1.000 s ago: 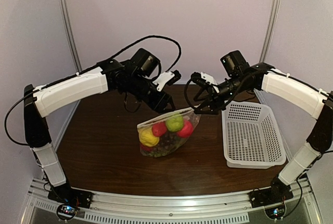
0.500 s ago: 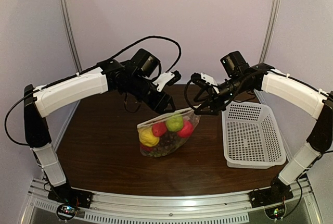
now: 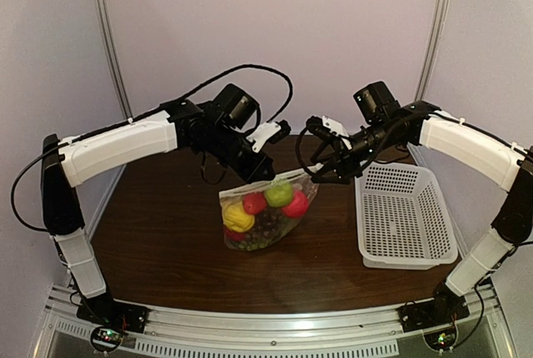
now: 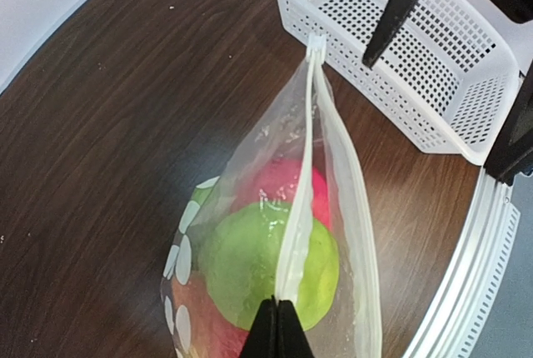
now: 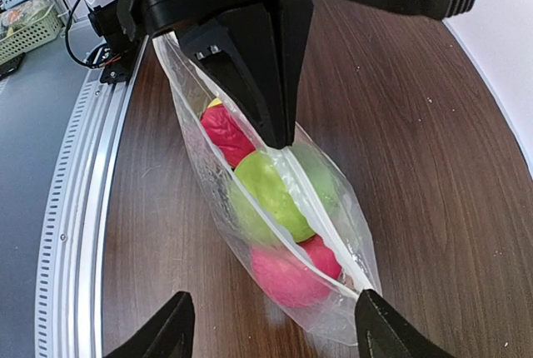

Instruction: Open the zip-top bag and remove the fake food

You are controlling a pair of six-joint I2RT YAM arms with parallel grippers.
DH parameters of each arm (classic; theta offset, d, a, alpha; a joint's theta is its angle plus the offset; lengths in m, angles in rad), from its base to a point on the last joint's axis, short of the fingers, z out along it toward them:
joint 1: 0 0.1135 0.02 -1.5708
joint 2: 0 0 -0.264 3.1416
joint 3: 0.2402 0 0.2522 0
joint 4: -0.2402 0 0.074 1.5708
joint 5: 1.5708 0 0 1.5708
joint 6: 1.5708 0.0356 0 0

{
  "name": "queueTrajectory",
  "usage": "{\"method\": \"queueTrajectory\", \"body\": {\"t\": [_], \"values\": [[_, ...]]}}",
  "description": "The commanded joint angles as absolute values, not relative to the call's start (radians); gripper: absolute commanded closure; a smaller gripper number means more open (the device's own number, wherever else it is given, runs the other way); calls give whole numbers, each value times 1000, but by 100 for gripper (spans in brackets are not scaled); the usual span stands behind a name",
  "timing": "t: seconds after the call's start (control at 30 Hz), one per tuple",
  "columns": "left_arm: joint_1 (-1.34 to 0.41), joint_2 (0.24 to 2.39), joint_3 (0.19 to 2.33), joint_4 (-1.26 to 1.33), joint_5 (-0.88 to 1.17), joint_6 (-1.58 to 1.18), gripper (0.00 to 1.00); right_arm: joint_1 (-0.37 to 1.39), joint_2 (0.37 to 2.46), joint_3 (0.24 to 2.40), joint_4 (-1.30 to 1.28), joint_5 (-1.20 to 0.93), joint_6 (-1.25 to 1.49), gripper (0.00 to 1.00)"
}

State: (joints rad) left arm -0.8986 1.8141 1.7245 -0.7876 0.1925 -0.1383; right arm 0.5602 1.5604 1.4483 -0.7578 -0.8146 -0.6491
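Observation:
The zip-top bag (image 3: 266, 212) stands on the table, held up by its top edge. Inside are a green apple (image 3: 278, 194), red fruits (image 3: 255, 203), a yellow lemon (image 3: 238, 217) and dark grapes. My left gripper (image 3: 262, 171) is shut on one white zip lip (image 4: 293, 241). The other lip (image 4: 354, 208) stands apart from it, so the mouth gapes as a narrow slit. My right gripper (image 3: 321, 173) is open at the bag's right end. In the right wrist view its gripper (image 5: 273, 300) straddles that end, one fingertip (image 5: 366, 308) at the bag's corner.
A white perforated basket (image 3: 404, 212) stands on the table right of the bag, close to the right arm; it also shows in the left wrist view (image 4: 416, 50). The metal rail (image 3: 266, 325) runs along the near table edge.
My left arm has moved slightly down and its gripper has just closed on the bag's top edge, and the bag has stayed almost still. The right gripper has stayed almost still and open.

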Motion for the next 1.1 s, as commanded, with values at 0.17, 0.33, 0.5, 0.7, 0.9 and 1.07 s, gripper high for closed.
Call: {"method": "queueTrajectory", "body": {"t": [0.17, 0.33, 0.5, 0.7, 0.9, 1.07], "values": [[-894, 1829, 1794, -804, 241, -124, 95, 555, 1541, 1457, -764, -821, -646, 34], [-894, 1829, 1775, -818, 220, -132, 64, 555, 1540, 1453, -763, -820, -645, 34], [-894, 1838, 1765, -833, 203, -127, 62, 555, 1542, 1456, -762, -823, -644, 35], [-895, 1840, 1769, -845, 256, -123, 57, 555, 1541, 1449, -761, -822, -646, 35], [-896, 1859, 1761, -853, 223, -117, 78, 555, 1539, 1447, -759, -827, -646, 35], [-893, 1873, 1793, -851, 176, -93, 100, 564, 1535, 1458, -761, -805, -660, 38]]}}
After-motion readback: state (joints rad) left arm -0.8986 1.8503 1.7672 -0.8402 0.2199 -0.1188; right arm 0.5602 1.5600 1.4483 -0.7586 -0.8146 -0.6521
